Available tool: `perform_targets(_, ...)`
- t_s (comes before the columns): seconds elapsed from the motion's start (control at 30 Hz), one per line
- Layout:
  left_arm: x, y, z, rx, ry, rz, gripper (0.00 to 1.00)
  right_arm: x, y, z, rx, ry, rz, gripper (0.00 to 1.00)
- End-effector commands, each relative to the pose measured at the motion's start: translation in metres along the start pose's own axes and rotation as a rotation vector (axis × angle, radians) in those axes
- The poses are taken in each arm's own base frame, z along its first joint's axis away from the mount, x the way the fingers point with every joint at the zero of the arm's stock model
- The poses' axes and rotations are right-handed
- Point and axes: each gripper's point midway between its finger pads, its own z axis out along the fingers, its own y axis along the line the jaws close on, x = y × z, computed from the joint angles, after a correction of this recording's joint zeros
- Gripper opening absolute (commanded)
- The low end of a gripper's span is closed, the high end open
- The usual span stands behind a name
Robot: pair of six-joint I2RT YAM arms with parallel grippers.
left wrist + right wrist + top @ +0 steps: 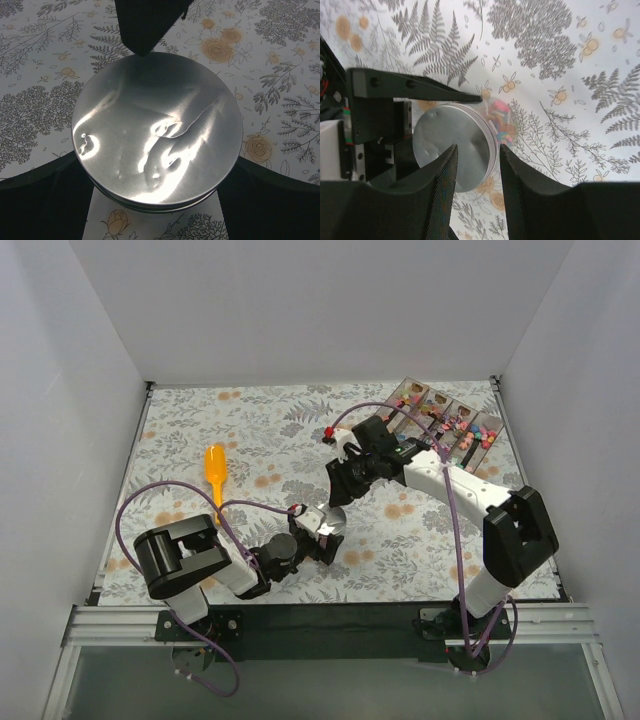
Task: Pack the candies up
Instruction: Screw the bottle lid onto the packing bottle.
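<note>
A clear jar with a silver lid (pixel 157 130) stands on the flowered tablecloth, and my left gripper (pixel 156 167) is shut on it, one finger on each side. From above, the lid (pixel 331 521) shows just ahead of the left gripper (pixel 318 536). Candies (pixel 500 122) in mixed colours show through the jar's clear wall under the lid (pixel 452 145). My right gripper (pixel 479 150) hovers over the lid, open, with nothing between its fingers. In the top view the right gripper (pixel 340 496) sits just behind the jar. More candies (pixel 462 430) lie in a divided tray.
The divided tray (pixel 412 392) sits at the table's far right corner. An orange scoop (pixel 215 470) lies to the left of the middle. White walls close in the table on three sides. A purple cable (pixel 130 510) loops beside the left arm.
</note>
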Motion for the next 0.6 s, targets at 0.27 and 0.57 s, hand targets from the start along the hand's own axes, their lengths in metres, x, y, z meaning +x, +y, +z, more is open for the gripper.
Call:
perform_targets(0.27, 0.014, -0.003, 0.004, 0.013, 0.062, 0.022, 0.64, 0.029, 0.014, 0.01, -0.123, 0.134, -0.052, 0.38)
perform_targets(0.57, 0.016, 0.003, 0.008, -0.029, 0.077, 0.024, 0.63, 0.099, 0.04, 0.007, -0.119, 0.273, 0.1, 0.15)
